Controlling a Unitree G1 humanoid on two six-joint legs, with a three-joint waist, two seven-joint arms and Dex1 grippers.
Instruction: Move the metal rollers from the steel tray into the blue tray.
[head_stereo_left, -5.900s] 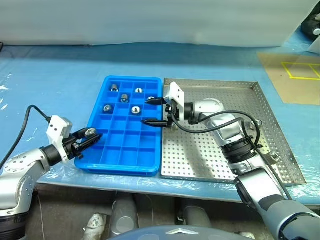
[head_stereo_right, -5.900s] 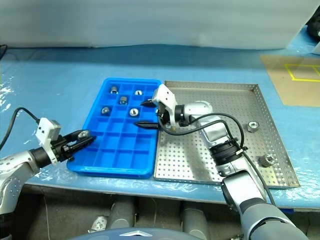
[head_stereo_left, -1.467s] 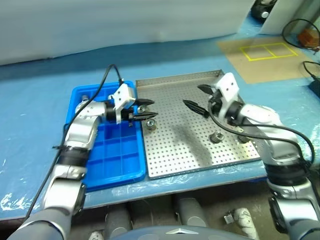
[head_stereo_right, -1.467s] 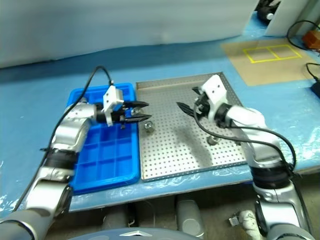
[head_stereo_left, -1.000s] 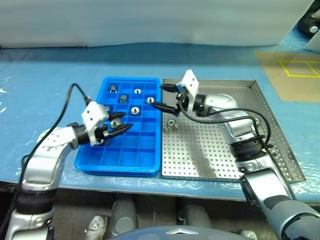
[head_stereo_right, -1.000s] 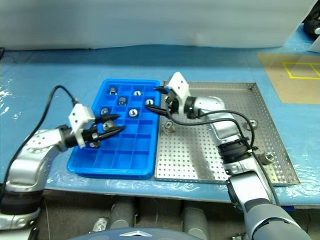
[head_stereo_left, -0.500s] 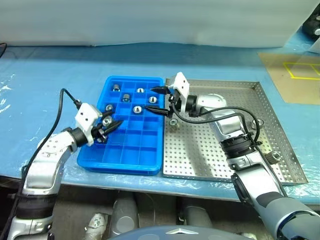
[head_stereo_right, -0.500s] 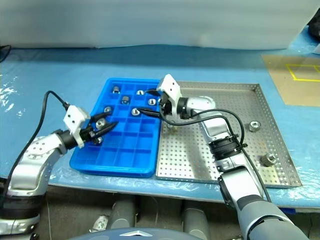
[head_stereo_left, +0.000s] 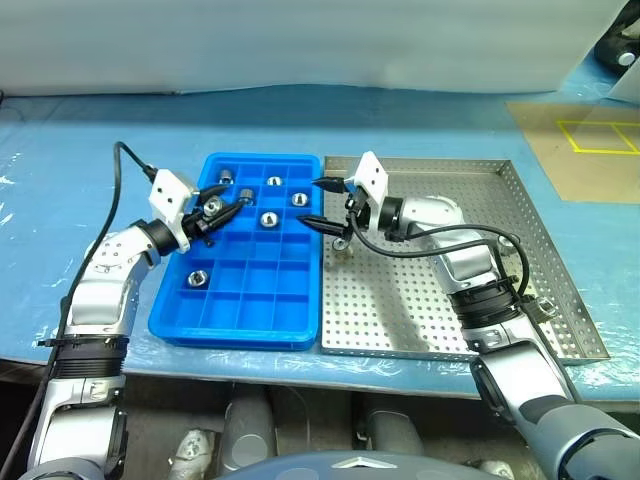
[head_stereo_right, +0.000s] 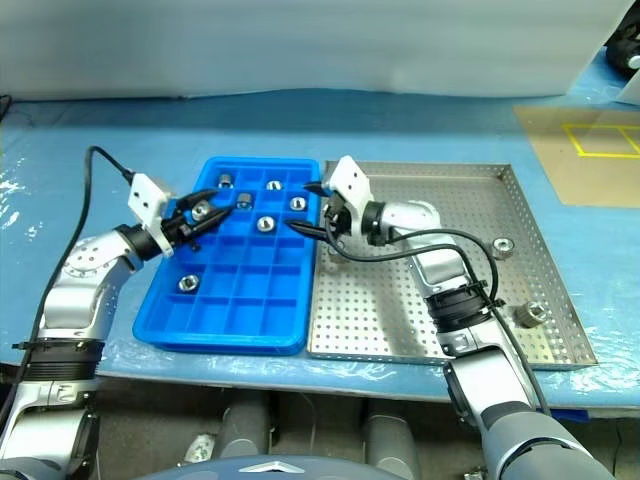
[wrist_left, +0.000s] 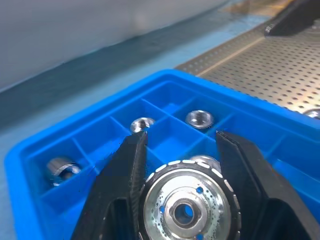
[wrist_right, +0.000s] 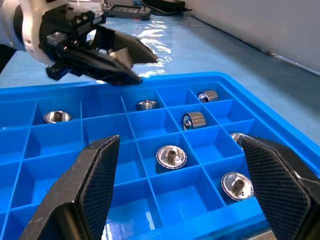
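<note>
left gripper (head_stereo_left: 218, 209) clamped, right gripper (head_stereo_left: 322, 202) spread wide

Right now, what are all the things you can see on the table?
blue tray: one, bright blue, left of the steel tray
tray rollers: seven, silver, in separate blue compartments
steel tray: one, silver-grey, holed floor
loose rollers: three, silver, on the steel tray
cardboard: one, brown, yellow lines, far right
table cover: one, blue
left gripper: black, shut on a held roller
right gripper: black, open, over the trays' shared edge
</note>
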